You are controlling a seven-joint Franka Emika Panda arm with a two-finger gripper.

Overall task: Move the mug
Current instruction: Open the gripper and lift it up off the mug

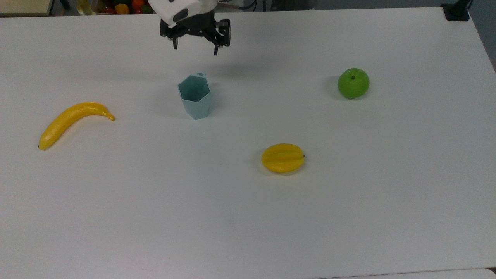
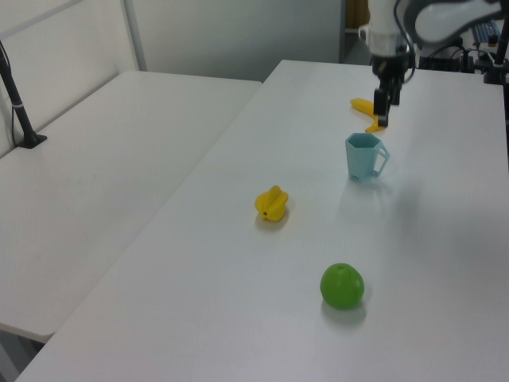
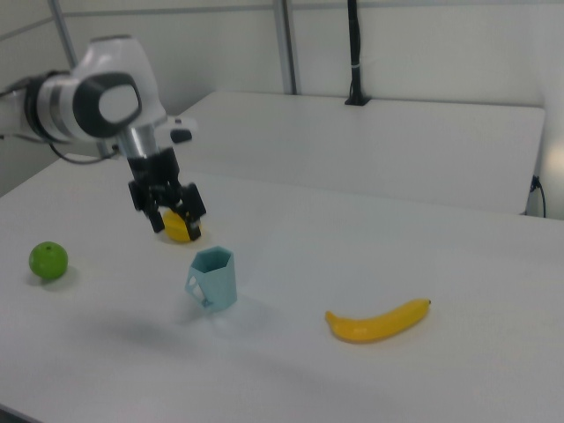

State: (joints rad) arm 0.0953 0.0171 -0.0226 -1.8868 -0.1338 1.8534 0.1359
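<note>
The mug [image 1: 195, 96] is a pale teal-blue faceted cup standing upright on the white table [image 1: 248, 217]; its small handle tab points toward the top view's far edge. It also stands upright in the left view [image 2: 363, 156] and the right view [image 3: 213, 278]. My gripper [image 1: 195, 49] hangs open in the air above and behind the mug, apart from it, with nothing between its fingers. In the left view the gripper [image 2: 382, 118] is above the mug, and in the right view the gripper [image 3: 176, 227] is up and to the left of it.
A yellow banana [image 1: 71, 122] lies at the top view's left. A green apple [image 1: 353, 83] sits at the right, and a yellow ridged fruit [image 1: 283, 157] lies nearer the front. A second white table [image 2: 95, 175] adjoins in the left view.
</note>
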